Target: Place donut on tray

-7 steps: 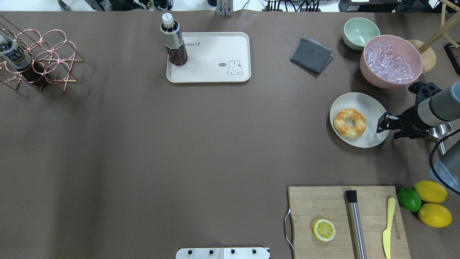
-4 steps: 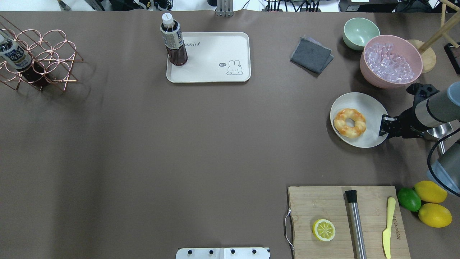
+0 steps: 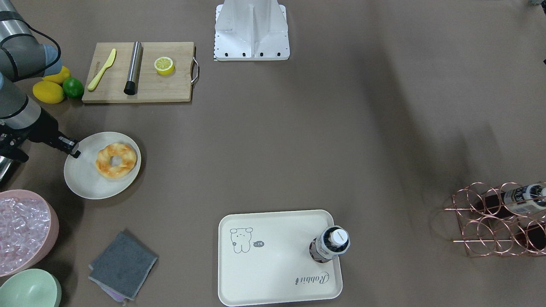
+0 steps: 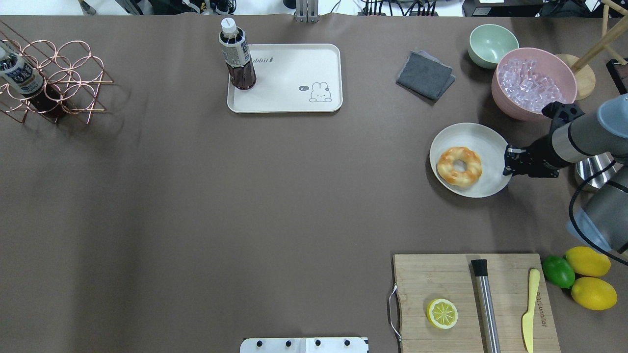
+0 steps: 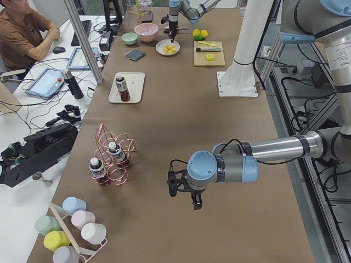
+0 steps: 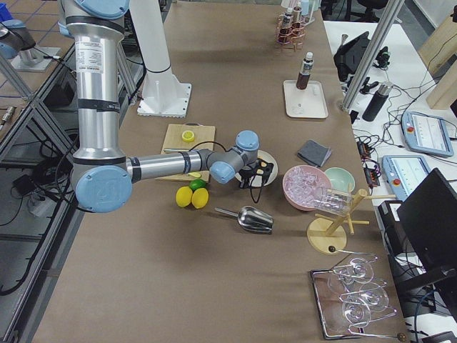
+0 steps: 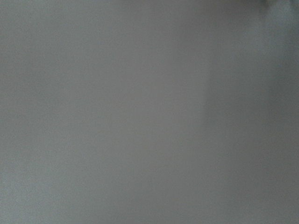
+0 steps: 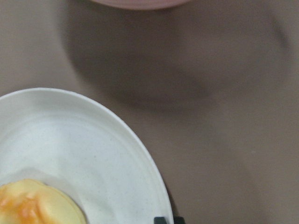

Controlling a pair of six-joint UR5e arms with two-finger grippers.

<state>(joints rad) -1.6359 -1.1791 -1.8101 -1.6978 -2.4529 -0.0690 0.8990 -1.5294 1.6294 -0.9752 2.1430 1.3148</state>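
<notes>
The donut (image 4: 459, 166) lies on a round off-white plate (image 4: 483, 137) at the table's right; it also shows in the front view (image 3: 115, 160) and the right wrist view (image 8: 37, 203). My right gripper (image 4: 508, 164) is shut on the plate's right rim, well to the right of the donut. The cream rabbit tray (image 4: 294, 68) sits far off at the back middle, with a dark drink bottle (image 4: 237, 56) standing in its left corner. My left gripper (image 5: 184, 194) shows only in the left side view, low over bare table; I cannot tell whether it is open or shut.
A pink bowl of ice (image 4: 534, 83) and a green bowl (image 4: 492, 44) stand behind the plate. A grey cloth (image 4: 425, 75) lies between plate and tray. A cutting board (image 4: 441, 279) with a halved lemon (image 4: 442, 313) is at the front right. A copper bottle rack (image 4: 59, 81) is at the far left.
My right gripper shut on the plate's rim, then moved left. The plate and donut slid left with it by a short way.
</notes>
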